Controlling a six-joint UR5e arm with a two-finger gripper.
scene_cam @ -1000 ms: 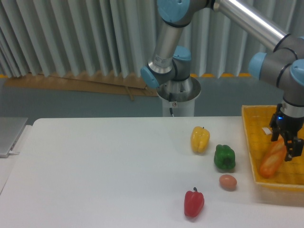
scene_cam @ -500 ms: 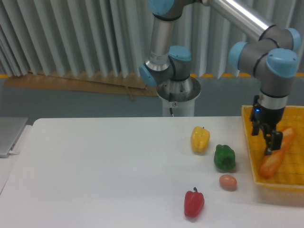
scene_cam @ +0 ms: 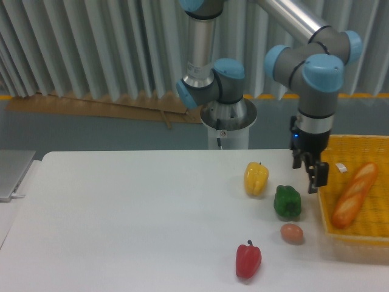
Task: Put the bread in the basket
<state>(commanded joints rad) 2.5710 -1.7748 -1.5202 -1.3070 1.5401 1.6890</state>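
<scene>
One long orange-golden baguette with pale slashes (scene_cam: 353, 193) lies diagonally inside the bright-yellow woven basket (scene_cam: 378, 148) at the bench's right edge, so the placing looks done. The end effector (scene_cam: 312, 171) hangs just outside the basket's left rim, its fingers apart and holding nothing. Risk from here seems small: a careless sweep low across the bench could clip the rim or nudge the green bell pepper (scene_cam: 287, 201) just below.

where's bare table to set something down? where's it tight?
Bare: the table's whole left and centre, left of the yellow pepper and red pepper. Tight: right side, green pepper, egg, claw and basket with bread.
</scene>
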